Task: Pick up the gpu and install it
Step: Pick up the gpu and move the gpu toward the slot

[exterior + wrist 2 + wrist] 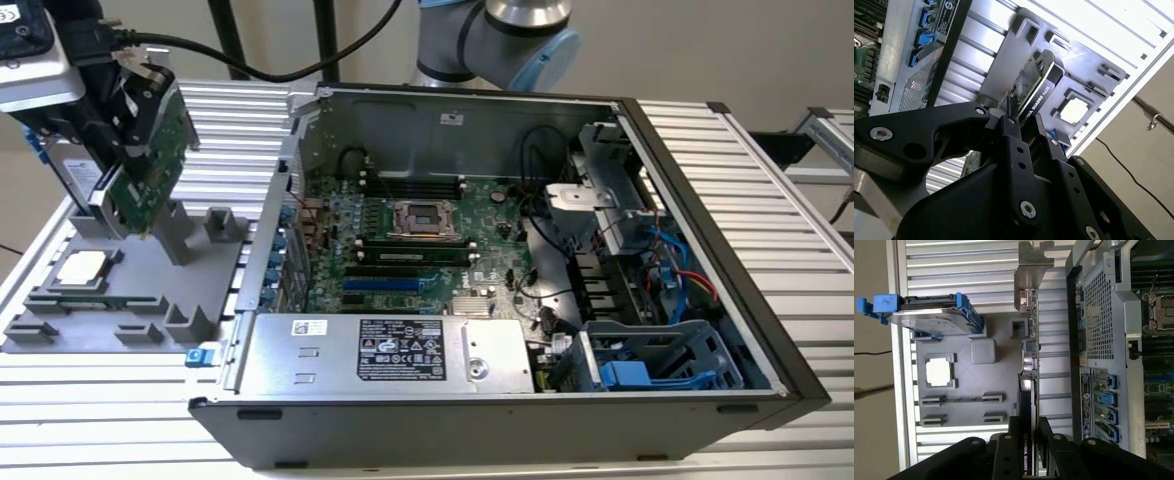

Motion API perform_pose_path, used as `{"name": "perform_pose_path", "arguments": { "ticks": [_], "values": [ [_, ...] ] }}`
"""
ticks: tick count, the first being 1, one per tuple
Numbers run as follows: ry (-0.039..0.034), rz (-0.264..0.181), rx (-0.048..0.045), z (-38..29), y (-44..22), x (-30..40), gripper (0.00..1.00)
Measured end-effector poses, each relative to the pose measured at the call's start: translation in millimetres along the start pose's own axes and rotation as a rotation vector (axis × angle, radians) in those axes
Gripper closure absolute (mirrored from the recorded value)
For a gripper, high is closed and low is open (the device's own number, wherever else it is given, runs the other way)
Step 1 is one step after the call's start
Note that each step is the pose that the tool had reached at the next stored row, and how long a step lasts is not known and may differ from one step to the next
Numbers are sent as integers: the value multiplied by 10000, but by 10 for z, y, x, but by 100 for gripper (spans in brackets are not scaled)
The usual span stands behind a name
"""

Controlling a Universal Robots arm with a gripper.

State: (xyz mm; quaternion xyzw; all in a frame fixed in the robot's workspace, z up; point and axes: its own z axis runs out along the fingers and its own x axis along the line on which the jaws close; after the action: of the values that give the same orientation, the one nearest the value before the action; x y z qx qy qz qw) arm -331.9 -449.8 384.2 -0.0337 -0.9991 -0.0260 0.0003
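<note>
Fingers (1015,150) of the black gripper (1029,427) are clamping the top edge of the gpu (144,150), a thin flat card with green board and black cover, likely so it is hanging upright over the gray moulded holder tray (214,250). Exterior view is showing the open black computer case (467,440) just beside the tray; first wrist view is showing the card's silver end bracket (1030,265).

The gpu (1027,400) is hidden at its near end by the gripper (1030,426) in the first wrist view, and the arm (501,35) is cut off by the exterior view's top edge.
</note>
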Motion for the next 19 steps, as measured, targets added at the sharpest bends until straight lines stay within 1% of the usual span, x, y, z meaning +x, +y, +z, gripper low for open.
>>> {"name": "perform_pose_path", "arguments": {
  "ticks": [5, 19],
  "values": [
    [3, 0, 3, -10, 0, 0, 100],
    [0, 0, 0, -127, 7, 0, 100]
  ]
}}
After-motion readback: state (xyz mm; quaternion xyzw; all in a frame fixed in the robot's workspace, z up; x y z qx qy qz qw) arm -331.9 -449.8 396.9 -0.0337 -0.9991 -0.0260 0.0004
